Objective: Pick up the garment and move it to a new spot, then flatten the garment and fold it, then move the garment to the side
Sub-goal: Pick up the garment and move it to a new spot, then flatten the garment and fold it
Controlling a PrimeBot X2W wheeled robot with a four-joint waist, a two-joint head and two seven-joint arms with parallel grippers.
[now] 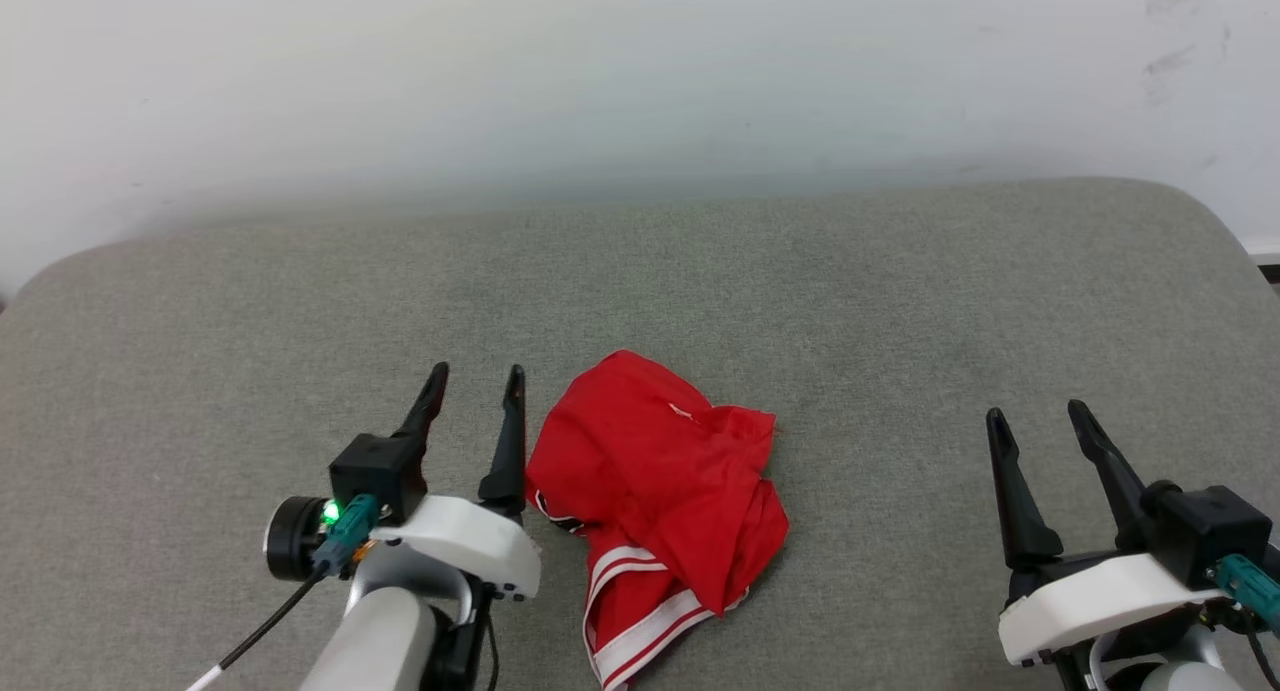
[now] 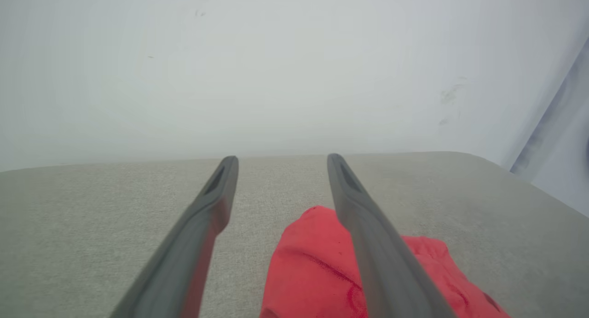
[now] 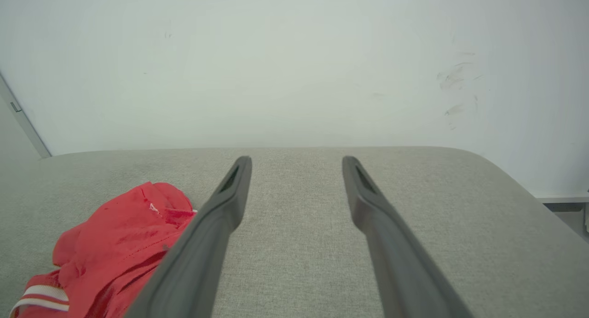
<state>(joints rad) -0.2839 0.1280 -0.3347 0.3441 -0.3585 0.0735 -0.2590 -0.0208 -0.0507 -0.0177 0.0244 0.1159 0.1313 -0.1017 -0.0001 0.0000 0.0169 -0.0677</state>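
Bare indoor test space, likely a lab, grey fabric-padded surface (image 1: 200,371), plain scuffed white wall (image 1: 640,71)

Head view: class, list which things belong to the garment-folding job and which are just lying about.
Belongs to the job: garment, crumpled; left gripper, open beside it; right gripper, open, well apart from it.
Just there: grey padded surface; white wall.
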